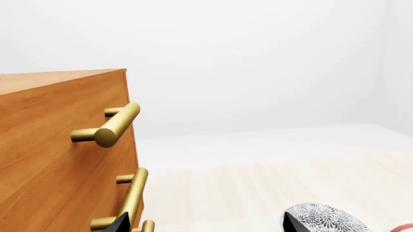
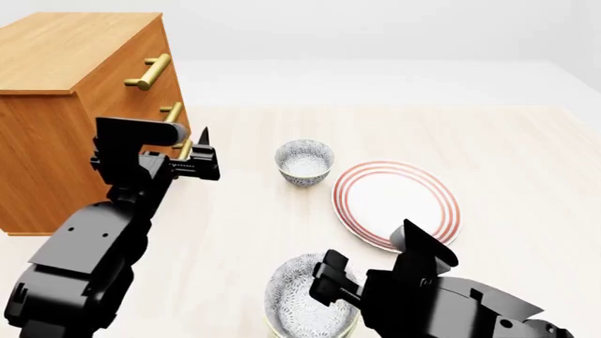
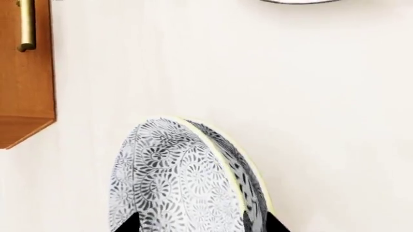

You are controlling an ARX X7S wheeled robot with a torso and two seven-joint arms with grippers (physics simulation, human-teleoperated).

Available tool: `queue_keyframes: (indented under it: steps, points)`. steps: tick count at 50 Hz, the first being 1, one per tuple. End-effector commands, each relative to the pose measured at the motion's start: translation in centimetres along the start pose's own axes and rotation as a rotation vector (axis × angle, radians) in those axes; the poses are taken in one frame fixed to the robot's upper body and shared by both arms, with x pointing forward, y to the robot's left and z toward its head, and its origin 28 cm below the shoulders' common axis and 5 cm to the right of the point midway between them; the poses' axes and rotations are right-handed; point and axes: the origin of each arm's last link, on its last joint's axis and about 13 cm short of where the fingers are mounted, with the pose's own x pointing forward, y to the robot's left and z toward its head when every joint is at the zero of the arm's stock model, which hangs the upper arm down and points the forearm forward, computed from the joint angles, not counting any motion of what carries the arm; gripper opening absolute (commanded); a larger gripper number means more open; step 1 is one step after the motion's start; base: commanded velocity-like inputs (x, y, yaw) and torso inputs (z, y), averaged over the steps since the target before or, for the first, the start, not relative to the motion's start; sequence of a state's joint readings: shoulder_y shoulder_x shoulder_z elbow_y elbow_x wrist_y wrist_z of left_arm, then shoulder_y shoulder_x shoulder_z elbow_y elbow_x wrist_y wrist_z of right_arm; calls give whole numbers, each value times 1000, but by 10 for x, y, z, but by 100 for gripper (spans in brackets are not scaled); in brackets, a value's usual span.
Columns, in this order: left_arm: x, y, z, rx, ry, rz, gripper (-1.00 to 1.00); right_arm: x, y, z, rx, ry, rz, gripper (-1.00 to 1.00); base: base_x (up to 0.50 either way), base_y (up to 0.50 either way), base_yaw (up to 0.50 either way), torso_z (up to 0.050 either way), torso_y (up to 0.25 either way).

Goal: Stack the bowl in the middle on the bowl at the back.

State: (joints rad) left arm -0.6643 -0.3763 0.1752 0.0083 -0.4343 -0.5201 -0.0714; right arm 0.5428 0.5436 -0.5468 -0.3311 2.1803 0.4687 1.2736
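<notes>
Gripping the rim of the bowl in the middle (image 2: 305,299), the right end effector (image 2: 331,280) holds it near the front edge of the head view, above the pale counter (image 2: 235,232). In the right wrist view that bowl (image 3: 184,179) sits mouth up in another bowl, its rim running lengthwise away from the fingers and its patterned inside facing up toward the camera. The bowl at the back (image 2: 305,161) sits upright on the counter, mouth up, just left of the red-ringed plate (image 2: 396,205). The left end effector (image 2: 195,156) hovers beside the drawer unit's brass handles (image 2: 148,72), well apart from all the bowls, its black fingers spread and holding nothing.
</notes>
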Motion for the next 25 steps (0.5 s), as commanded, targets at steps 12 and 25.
queue_keyframes:
  steps: [12,25]
  points:
    - [-4,0,12,-13,-28,-8,100,-33,24,9,-136,-131,2,100,0,0,0,0,1]
    - [-10,0,26,-20,-56,-16,100,-68,40,22,-215,-306,-4,100,0,0,0,0,0]
